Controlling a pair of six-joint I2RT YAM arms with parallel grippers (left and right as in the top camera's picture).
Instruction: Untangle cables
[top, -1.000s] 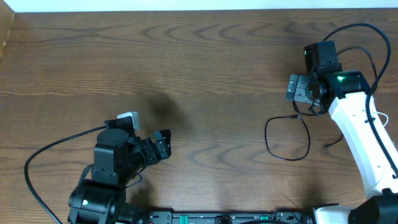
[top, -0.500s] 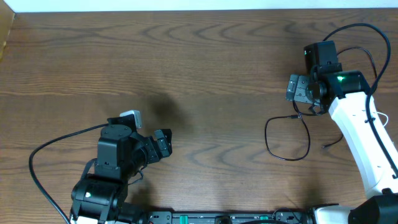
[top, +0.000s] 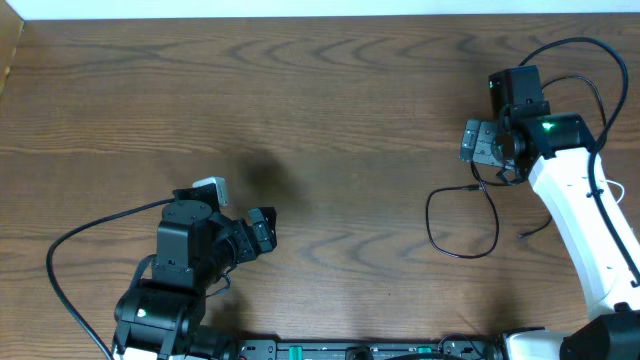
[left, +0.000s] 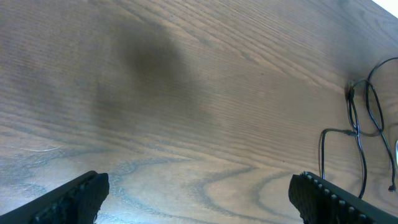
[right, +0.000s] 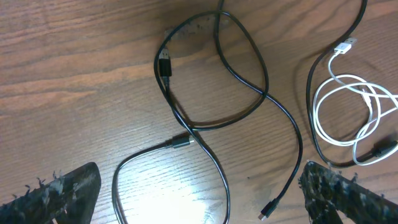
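The cables (top: 429, 218) all lay on the right side of the wooden table (top: 300, 100), well apart from the left arm. Starting from the left, a thick black wire (top: 60, 262) curved across the near-left corner toward that arm's base. The left gripper (top: 262, 232) hung well above the table at the near left and pointed right, with its jaws spread wide over bare wood and gripping nothing. Its own camera caught the cables only at the far right edge of its view. Across the table, the right gripper (top: 472, 145) hung at the far right with its jaws just as wide apart, and it held nothing either. Just to the near side of it, one black cable (right: 163, 65) lay flat in loose loops that crossed over one another, its small plug ends resting on the wood. In the right wrist view the white cable (right: 365, 93) lay coiled just to the right of those loops. A black cord ran around the white cable's left side, but I could not tell whether the two were actually caught together. From overhead only a bit of the white cable could be made out, beside the right arm.
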